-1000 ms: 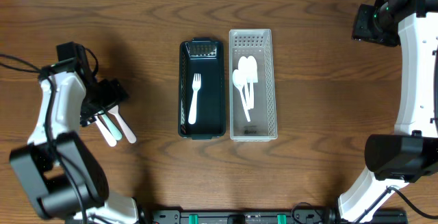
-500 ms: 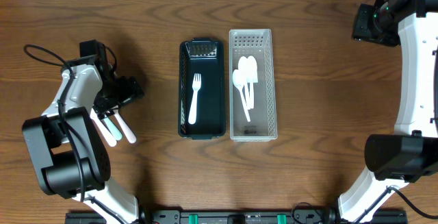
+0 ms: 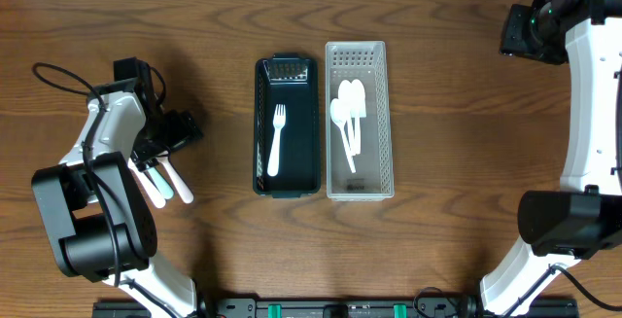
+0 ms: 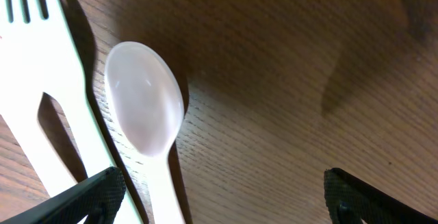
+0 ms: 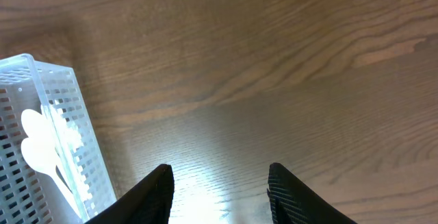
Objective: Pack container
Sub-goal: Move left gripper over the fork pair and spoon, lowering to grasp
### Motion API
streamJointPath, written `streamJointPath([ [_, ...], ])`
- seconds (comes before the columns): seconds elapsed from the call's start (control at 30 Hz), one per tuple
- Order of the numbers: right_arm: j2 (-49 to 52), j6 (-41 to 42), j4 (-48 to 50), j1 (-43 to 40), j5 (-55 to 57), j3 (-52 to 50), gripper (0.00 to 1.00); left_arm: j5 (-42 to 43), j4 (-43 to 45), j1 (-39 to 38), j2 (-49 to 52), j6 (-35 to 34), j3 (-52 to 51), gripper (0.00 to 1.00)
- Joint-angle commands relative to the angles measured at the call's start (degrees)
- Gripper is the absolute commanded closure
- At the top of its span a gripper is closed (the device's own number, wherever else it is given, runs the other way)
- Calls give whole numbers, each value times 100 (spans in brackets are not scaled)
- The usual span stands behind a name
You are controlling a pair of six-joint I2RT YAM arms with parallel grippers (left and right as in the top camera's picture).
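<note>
Left pincer (image 4: pixel 220 198), jaws wide, almost same spot as before, over spoon (image 4: pixel 145 107).

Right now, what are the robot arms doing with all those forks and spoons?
They seem to be sorting cutlery. The left gripper hangs open over a loose spoon and a loose fork on the table. A white fork lies in the black tray, spoons in the clear basket. The right gripper is open and empty, far from them.
</note>
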Motion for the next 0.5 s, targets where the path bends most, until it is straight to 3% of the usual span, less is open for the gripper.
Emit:
streamJointPath([
  [0.0,2,-83,4,-13,101,-7,52,-138,-22,57,35,-96,-129,5],
  [0.47,2,-85,-20,-13,101,-7,52,-133,354,63,46,-118,-313,5],
])
